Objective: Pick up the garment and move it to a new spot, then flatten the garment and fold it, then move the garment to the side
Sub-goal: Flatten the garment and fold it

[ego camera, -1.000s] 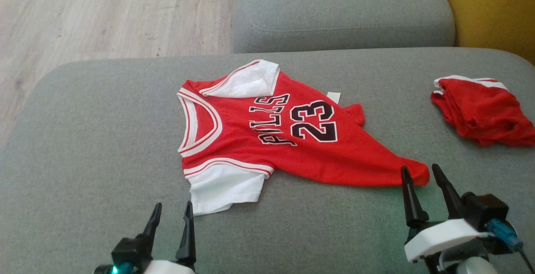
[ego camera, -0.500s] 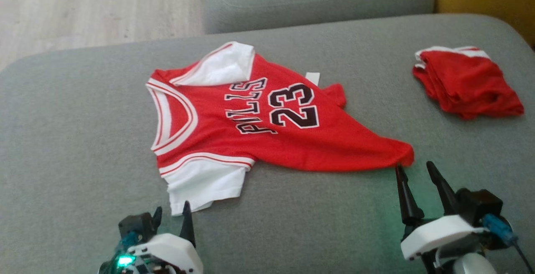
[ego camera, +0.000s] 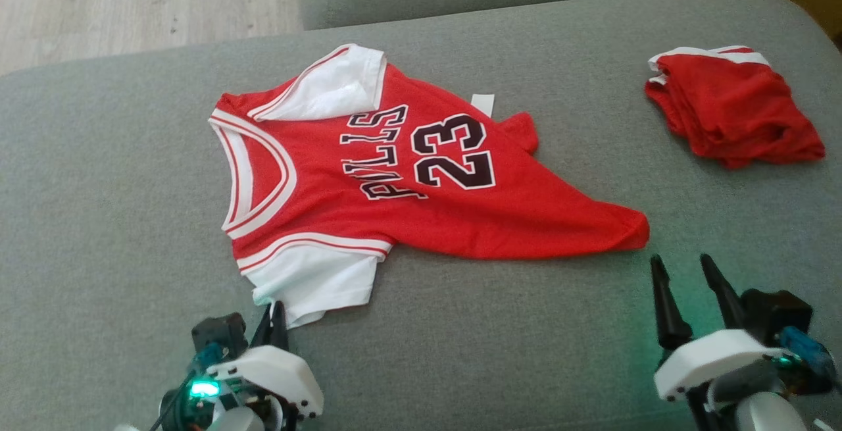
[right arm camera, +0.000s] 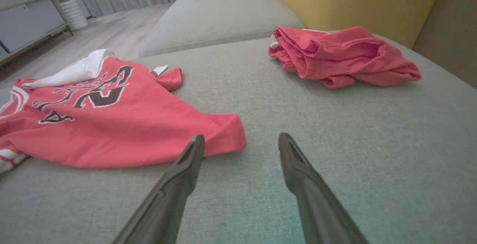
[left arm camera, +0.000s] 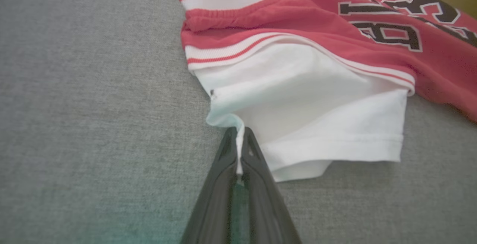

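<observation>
Jaws pinched together on fabric, the left gripper (left arm camera: 238, 139) holds the outer corner of the jersey's white sleeve (left arm camera: 316, 117) toward the near edge of the grey sofa seat (ego camera: 118, 174). The right gripper (ego camera: 681, 263) stands with its fingers spread and nothing between them, just short of the red hem corner (right arm camera: 227, 132).

The red number 23 jersey (ego camera: 408, 201) lies face up across the middle of the seat, collar toward the left edge and hem drawn to a point toward the right. Its far sleeve (ego camera: 335, 85) is folded over the chest and the hem looks bunched. A second red garment (ego camera: 730, 108) sits crumpled by the far right corner, well apart.

The flattening step appears to be in hand, with one corner secured. The next move likely calls for the right gripper to reach forward and pinch the hem corner, so that both arms can pull the cloth taut and smooth.
</observation>
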Motion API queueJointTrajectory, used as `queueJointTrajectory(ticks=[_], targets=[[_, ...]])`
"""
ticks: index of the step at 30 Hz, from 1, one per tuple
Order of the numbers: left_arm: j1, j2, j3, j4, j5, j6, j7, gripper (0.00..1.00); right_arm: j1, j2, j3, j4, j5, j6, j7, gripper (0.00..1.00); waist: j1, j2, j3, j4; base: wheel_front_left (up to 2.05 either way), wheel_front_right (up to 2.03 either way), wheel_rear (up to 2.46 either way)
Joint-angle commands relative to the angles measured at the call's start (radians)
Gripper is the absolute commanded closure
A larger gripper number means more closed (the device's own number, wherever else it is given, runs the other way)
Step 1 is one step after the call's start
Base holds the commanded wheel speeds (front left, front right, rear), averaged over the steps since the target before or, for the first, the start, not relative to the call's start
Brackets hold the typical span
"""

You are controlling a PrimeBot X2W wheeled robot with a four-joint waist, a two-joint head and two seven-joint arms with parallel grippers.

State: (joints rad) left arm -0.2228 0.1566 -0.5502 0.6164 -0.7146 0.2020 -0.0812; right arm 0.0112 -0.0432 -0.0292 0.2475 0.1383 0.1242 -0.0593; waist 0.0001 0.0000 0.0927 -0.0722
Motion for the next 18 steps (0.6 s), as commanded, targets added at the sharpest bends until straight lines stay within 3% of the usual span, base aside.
queueJointTrajectory(ticks=[1, 9, 18], targets=[[-0.017, 0.004, 0.017, -0.006, -0.001, -0.003, -0.007, 1.00, -0.048, -0.007, 0.002, -0.015, -0.012, 0.007, 0.010, 0.00, -0.0001, 0.0000, 0.003, 0.008, 0.00, 0.00, 0.00], [0.007, 0.051, 0.046, -0.116, 0.016, 0.026, -0.086, 1.00, -0.140, -0.007, -0.060, 0.106, -0.053, 0.007, 0.036, 0.00, -0.0001, 0.0000, 0.018, 0.045, 0.00, 0.00, 0.00], [0.067, 0.120, 0.071, -0.302, 0.025, 0.091, -0.074, 1.00, -0.240, -0.007, -0.067, 0.300, -0.056, 0.007, 0.054, 0.00, -0.0001, 0.0000, 0.033, 0.084, 0.00, 0.00, 0.00]])
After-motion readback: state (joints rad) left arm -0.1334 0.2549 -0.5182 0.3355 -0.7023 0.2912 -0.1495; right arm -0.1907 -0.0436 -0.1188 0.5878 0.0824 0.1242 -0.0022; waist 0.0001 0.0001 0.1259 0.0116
